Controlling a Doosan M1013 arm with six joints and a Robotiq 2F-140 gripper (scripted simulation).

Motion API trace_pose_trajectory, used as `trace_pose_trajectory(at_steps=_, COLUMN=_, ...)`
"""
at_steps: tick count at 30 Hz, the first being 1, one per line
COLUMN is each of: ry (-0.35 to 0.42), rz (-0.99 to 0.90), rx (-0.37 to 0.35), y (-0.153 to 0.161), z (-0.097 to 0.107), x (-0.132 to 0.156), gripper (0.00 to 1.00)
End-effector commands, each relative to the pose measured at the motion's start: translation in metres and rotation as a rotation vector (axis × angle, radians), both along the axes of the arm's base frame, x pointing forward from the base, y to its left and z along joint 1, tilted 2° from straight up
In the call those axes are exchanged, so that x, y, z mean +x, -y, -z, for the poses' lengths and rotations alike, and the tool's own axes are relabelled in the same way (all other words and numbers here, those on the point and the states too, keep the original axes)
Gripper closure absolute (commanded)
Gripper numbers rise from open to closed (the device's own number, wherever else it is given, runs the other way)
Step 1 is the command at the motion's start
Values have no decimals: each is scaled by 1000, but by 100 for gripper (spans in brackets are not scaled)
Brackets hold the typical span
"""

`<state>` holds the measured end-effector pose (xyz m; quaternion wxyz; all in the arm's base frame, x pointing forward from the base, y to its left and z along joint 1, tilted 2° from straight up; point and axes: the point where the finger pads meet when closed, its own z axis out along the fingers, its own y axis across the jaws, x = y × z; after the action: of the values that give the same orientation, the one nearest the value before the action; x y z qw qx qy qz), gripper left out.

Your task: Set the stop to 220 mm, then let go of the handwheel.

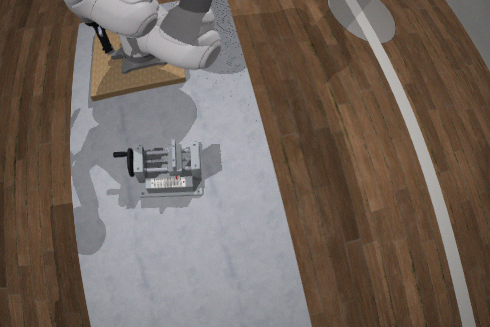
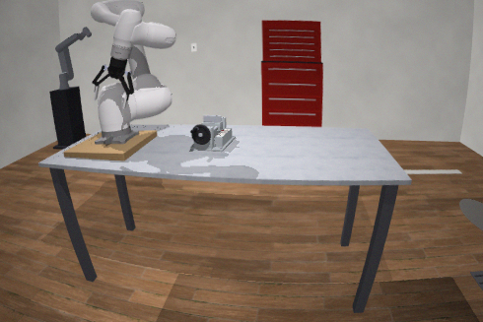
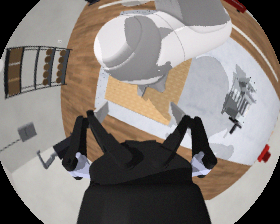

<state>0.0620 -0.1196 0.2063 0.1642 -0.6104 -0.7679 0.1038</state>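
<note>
Grey metal is making up the stop fixture [image 1: 196, 161] [image 2: 224, 141] [image 3: 234, 107], sitting on the counter [image 1: 200, 259] [image 2: 306, 157] [image 3: 256, 145] between its long edges, nearer the short edge by the arm's base. Black handwheel [image 1: 131, 161] [image 2: 195, 136] [image 3: 236, 122] is facing the long edge on the hand's side, its crank handle [image 1: 120, 154] jutting that way. Red pointer [image 1: 176, 177] is standing over the scale; figures too small to read.

Gripper [image 1: 109, 52] [image 2: 111, 97] [image 3: 138, 106] is spreading wide, holding nothing, well apart from the wheel.

Judgement: work is awaiting its first grasp. Good handling would be meeting the crank handle squarely, closing without side push, then following the wheel's circle, slowing near 220 mm and checking the pointer before releasing. Overshooting or nudging the wheel while letting go would be the risk.

Arm [image 1: 110, 4] [image 2: 148, 33] [image 3: 206, 35] is folding high above its base near the counter's corner, wrist angling down, fingers aiming downward.
</note>
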Motion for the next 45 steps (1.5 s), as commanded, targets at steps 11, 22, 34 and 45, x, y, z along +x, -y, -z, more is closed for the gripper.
trace_pose_trajectory(at_steps=11, ry=0, rz=0, rx=0, y=0, z=-7, x=0, gripper=0)
trace_pose_trajectory(at_steps=22, ry=0, rz=0, rx=0, y=1, z=-46, x=1, gripper=0)
trace_pose_trajectory(at_steps=34, ry=0, rz=0, rx=0, y=1, z=-82, x=2, gripper=0)
trace_pose_trajectory(at_steps=45, ry=17, rz=-96, rx=31, y=7, z=-80, x=14, gripper=0)
